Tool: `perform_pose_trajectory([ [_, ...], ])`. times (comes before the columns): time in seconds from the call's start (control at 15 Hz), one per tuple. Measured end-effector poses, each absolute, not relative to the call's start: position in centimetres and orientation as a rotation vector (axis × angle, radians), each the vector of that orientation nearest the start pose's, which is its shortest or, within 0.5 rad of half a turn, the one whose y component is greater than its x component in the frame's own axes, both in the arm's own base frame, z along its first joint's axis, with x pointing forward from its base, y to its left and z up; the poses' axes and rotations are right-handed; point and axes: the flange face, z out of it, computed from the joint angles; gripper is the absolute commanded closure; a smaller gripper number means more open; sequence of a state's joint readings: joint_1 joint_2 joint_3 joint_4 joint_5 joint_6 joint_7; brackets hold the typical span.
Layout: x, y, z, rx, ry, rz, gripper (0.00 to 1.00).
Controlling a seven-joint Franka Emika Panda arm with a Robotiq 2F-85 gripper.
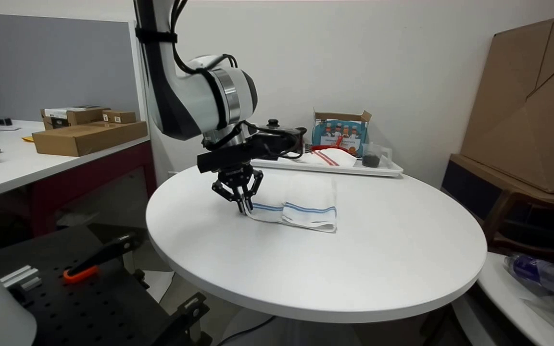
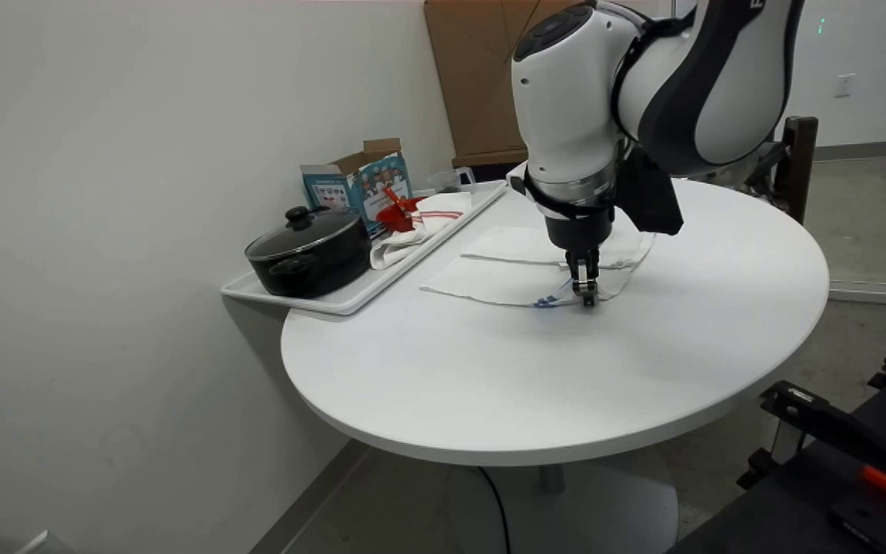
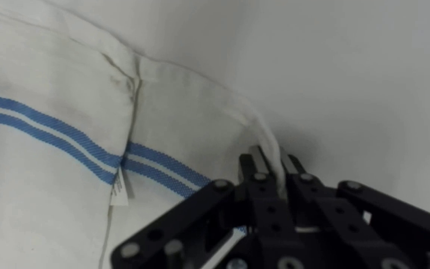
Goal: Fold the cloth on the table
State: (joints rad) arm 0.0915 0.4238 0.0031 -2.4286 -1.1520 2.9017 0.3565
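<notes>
Gripper [image 1: 245, 206] fingers pinch edge of cloth [image 1: 306, 201]; striped folded layer [image 3: 43, 168] + tag [image 3: 120, 192] sit L of fingers in wrist view, table [image 1: 354, 274] just under 'em.

Blue-striped white cloth [image 1: 303, 197], partly folded, on round table [image 1: 363, 269]

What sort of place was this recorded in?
Probably a lab or office workroom, judging by the robot arm over the round table, the perforated black board, and the desk with cardboard boxes.
</notes>
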Motion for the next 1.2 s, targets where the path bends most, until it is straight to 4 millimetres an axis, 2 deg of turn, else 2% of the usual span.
perform_pose_trajectory([
  [0.2, 44.8, 9.8, 13.5, -3.077, -1.385, -0.227, 0.93],
  [0.33, 45.2, 9.3, 14.4, -3.073, -1.302, -0.281, 0.93],
  [0.53, 46.2, 6.9, 16.6, -3.080, -1.086, -0.385, 0.93],
  [0.8, 46.8, 1.0, 18.6, -3.094, -0.722, -0.476, 0.93],
  [1.2, 46.2, -9.8, 17.9, -3.078, -0.138, -0.456, 0.93],
])
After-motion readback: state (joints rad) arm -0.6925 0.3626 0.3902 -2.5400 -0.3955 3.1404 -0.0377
